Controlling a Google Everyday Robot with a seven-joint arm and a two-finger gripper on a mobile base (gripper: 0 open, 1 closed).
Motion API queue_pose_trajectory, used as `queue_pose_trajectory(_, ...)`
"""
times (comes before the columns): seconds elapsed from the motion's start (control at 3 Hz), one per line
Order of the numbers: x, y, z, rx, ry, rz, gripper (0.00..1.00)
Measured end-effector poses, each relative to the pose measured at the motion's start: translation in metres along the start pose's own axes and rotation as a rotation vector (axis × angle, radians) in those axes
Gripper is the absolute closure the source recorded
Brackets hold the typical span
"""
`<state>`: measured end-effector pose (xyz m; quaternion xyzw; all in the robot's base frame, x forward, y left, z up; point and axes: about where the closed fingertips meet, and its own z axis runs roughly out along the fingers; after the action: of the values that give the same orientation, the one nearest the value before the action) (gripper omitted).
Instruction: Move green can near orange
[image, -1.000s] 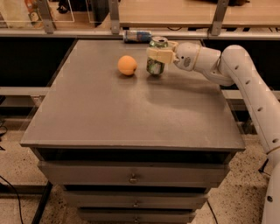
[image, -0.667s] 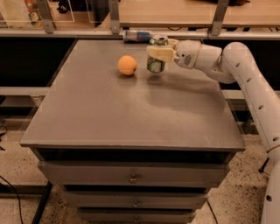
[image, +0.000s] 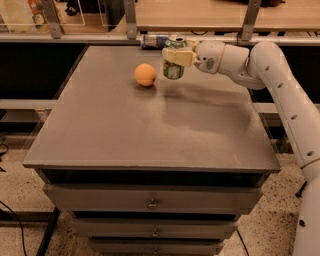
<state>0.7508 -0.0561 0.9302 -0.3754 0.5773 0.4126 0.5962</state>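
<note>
While the grey drawer cabinet (image: 125, 135) stands unmoved, the white arm (image: 280, 75) reaching across its far end has edged leftward over the past second. Its gripper (image: 176, 56) pinches the upright green can (image: 173, 69), now just beside the orange (image: 145, 74). Setting it down appears all that remains.

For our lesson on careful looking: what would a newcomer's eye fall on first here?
A white arm reaches in from the right, its gripper shut on a green can over the back of the grey table. Just left of the can sits an orange, close but apart. A blue can lies on its side at the far edge.
</note>
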Motion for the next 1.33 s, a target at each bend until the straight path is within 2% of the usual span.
queue_pose_trajectory(0.33,-0.002,0.005,0.007,-0.015,0.01,-0.005,1.0)
queue_pose_trajectory(1.0,0.01,0.016,0.015,-0.034,0.081,-0.013,1.0)
queue_pose_trajectory(1.33,0.018,0.016,0.012,-0.039,0.083,0.002,0.82)
